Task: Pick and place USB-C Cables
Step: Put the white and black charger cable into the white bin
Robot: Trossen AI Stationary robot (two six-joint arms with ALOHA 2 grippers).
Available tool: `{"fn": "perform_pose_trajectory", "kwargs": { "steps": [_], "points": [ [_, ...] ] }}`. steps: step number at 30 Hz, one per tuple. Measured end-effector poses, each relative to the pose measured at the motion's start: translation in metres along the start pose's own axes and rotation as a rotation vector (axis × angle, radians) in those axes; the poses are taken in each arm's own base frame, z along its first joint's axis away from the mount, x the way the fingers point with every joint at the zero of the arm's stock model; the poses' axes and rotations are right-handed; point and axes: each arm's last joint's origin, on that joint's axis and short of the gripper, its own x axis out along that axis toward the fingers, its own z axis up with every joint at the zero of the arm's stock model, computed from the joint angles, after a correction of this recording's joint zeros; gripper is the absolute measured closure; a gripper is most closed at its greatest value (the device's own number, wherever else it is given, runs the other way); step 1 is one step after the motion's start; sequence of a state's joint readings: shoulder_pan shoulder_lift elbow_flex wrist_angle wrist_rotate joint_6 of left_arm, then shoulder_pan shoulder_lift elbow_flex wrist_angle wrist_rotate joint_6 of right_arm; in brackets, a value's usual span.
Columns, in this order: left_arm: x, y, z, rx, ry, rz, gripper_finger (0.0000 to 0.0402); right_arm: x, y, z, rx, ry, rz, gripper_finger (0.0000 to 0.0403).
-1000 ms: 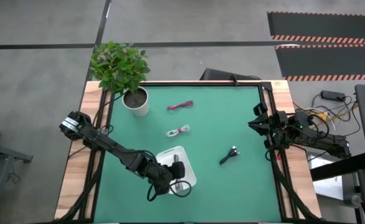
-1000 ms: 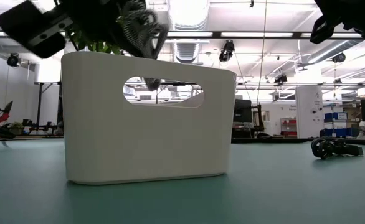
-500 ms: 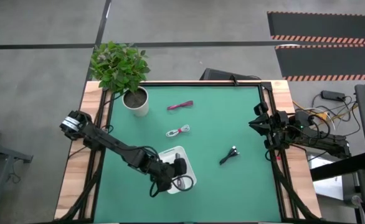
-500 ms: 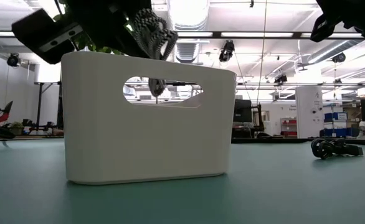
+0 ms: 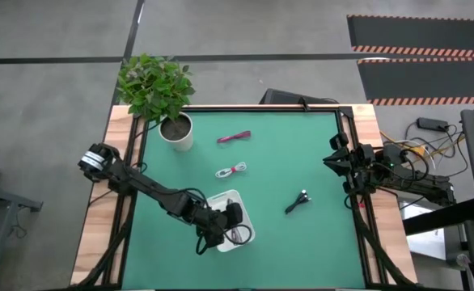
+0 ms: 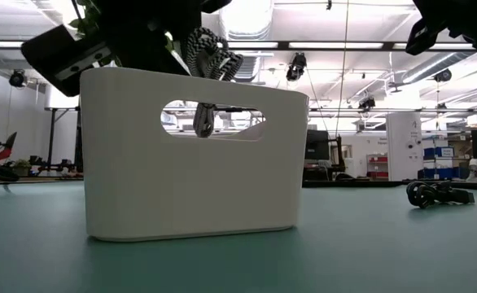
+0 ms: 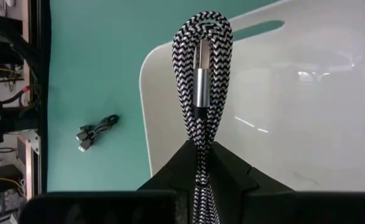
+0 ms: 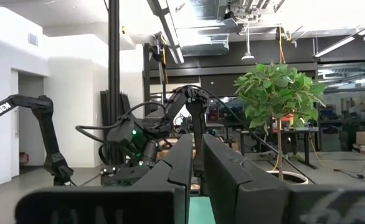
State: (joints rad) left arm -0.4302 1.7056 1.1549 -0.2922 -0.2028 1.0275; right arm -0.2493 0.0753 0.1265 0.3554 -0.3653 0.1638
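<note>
My left gripper [image 5: 234, 218] hovers over the white tray [image 5: 219, 199], shut on the grey braided USB-C cable [image 7: 201, 68]. In the low view the cable [image 6: 215, 55] shows above the tray's rim [image 6: 190, 77], and one plug end [image 6: 203, 119] hangs behind the handle slot. The magenta cable [image 5: 234, 137], the white cable [image 5: 231, 170] and the black cable [image 5: 298, 201] lie flat on the green mat. My right gripper [image 5: 332, 158] waits shut above the table's right edge. My left gripper pinches the folded grey cable bundle [image 7: 199, 138] between its two fingers, several strands together. The fingers slant down from above, and the bundle runs along them. Its looped end [image 7: 202, 28] sticks out past the fingertips over the tray, lifted clear.
A potted plant [image 5: 175, 129] stands at the far left corner of the mat. The tray sits near the table's near edge, left of centre. Black frame rails [image 5: 357, 206] run along the table's sides. Open green mat [image 5: 302, 153] lies between the tray and my right arm.
My left gripper has shifted a little toward the table's right over the tray and has come down slightly, carrying the grey cable. The cable's plug end now hangs lower, level with the tray's handle slot.
</note>
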Motion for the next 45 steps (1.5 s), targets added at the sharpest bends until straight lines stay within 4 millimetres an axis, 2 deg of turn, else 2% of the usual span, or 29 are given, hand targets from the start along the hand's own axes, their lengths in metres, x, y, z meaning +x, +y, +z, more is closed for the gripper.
{"fn": "perform_pose_trajectory", "kwargs": {
  "steps": [16,45],
  "points": [
    [0.0058,0.0008,-0.0058,-0.012,0.019,-0.009,0.0379,0.0000,-0.0001,-0.0008,-0.004,0.007,-0.002,0.0374],
    [0.0097,0.0004,-0.0047,-0.014,-0.008,-0.014,0.0379,0.0000,-0.0001,-0.0008,-0.003,0.007,-0.001,0.0374]
  ]
}}
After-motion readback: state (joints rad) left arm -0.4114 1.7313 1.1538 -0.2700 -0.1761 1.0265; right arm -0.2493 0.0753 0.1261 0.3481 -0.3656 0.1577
